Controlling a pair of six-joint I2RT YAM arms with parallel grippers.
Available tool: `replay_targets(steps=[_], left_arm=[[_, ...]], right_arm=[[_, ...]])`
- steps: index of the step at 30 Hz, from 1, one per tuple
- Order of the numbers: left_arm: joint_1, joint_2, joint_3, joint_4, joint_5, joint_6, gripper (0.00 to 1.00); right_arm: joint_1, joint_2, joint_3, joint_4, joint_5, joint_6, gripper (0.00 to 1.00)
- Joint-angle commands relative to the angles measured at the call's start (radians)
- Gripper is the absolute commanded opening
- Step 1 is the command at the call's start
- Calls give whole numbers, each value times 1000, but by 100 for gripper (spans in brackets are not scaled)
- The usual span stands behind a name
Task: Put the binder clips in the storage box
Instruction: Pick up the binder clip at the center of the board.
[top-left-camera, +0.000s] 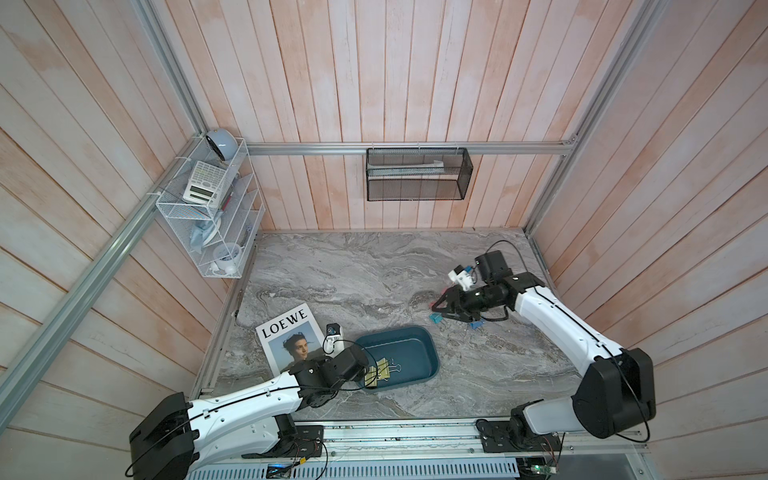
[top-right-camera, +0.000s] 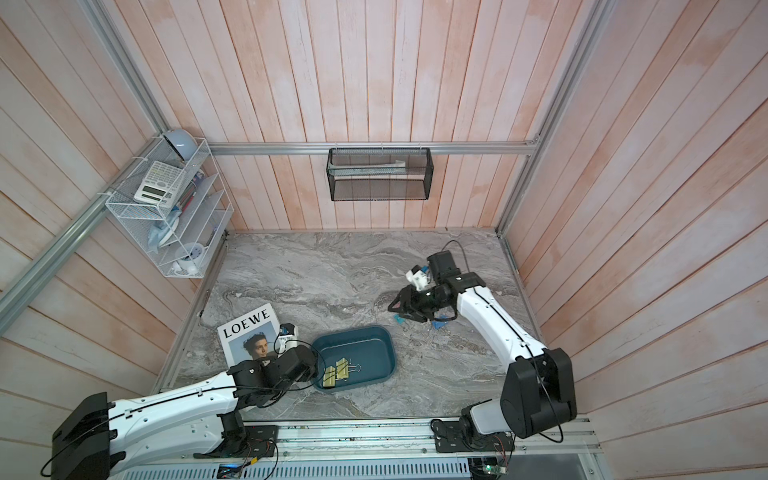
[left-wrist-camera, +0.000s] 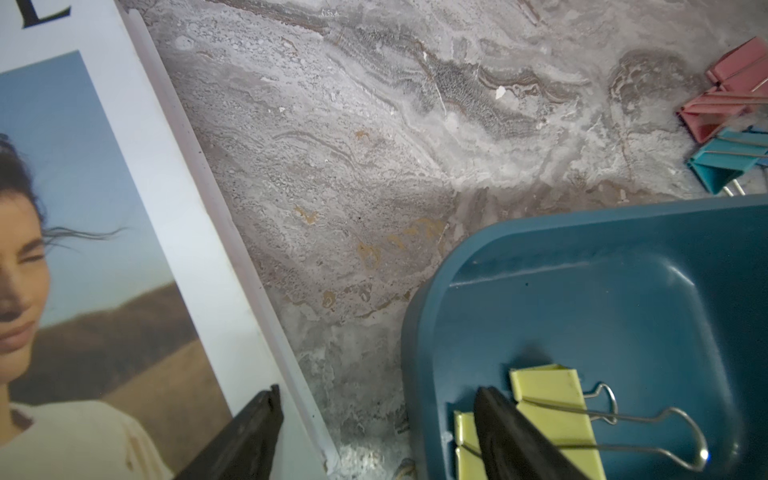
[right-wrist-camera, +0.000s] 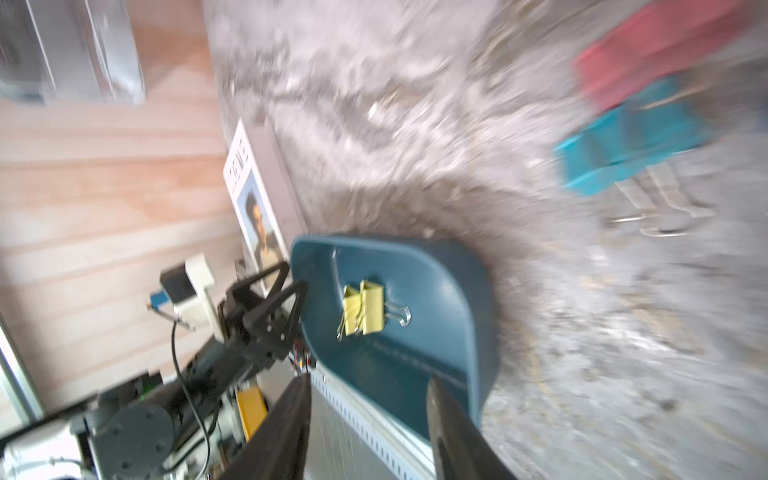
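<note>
2 binder clips (left-wrist-camera: 548, 399) lie in storage box (left-wrist-camera: 540, 232); left gripper (left-wrist-camera: 378, 390), right gripper (right-wrist-camera: 369, 378) agape, empty.

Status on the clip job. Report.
Left gripper open over storage box rim. Right gripper open near pink clips, teal clip on table. Two yellow clips boxed. Magazine beside box, not blocking.

A dark teal storage box (top-right-camera: 376, 347) sits on the marble table (top-right-camera: 316, 274), with two yellow binder clips (top-right-camera: 337, 374) lying side by side inside, near its left end. The left arm (top-right-camera: 178, 409) reaches to that end, crossing the corner of a magazine (top-right-camera: 245, 332). Farther right, the right gripper (top-right-camera: 394, 306) hangs close to a teal clip (top-right-camera: 400, 319); a blue clip (top-right-camera: 437, 325) lies nearby on the table
</note>
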Motion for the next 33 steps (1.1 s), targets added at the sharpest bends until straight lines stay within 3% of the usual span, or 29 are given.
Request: replay_targets(steps=[1,4,7,24,33], left_arm=[[6,-4,20,-29,-15,-1,80],[6,-6,25,-40,-18,-1,80],[6,-12,26,-46,-19,-5,80],[6,-9,26,-42,-16,-3,81],[6,13,22,-28,-13,-5,81]], right_arm=[[-103,37,-110,98,-8,144,49],[-148,92,-196,289,-48,295,49],[-152,122,-209,365,-33,366,49],[-203,245,-194,437,41,405,44],[-210,295,-166,450,43,400,25]])
